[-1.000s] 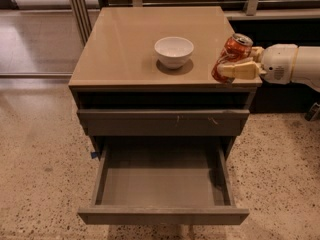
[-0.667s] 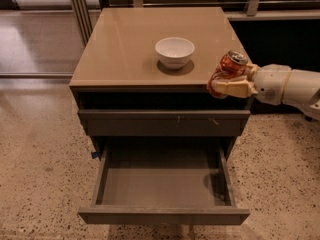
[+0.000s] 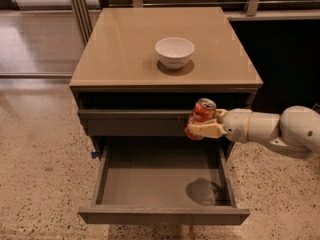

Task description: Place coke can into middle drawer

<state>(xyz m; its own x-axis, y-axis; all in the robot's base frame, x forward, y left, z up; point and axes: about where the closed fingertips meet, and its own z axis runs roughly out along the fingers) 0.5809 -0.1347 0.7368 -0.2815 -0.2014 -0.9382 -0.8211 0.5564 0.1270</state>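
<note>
The coke can (image 3: 201,114), red-orange with a silver top, is held tilted in my gripper (image 3: 202,129). The gripper is shut on the can and reaches in from the right on a white arm (image 3: 270,129). The can hangs in front of the closed grey drawer front (image 3: 132,121), above the right rear part of the open middle drawer (image 3: 150,181). The drawer is pulled out wide, and its flat grey floor bears a shadow of the can and gripper at the right.
A white bowl (image 3: 174,52) sits on the tan cabinet top (image 3: 115,54). The cabinet stands on a speckled floor (image 3: 40,164). A dark wall and railing lie behind and to the right.
The gripper has carried the can off the cabinet top's right edge, down and to the left, to in front of the drawer fronts above the open drawer.
</note>
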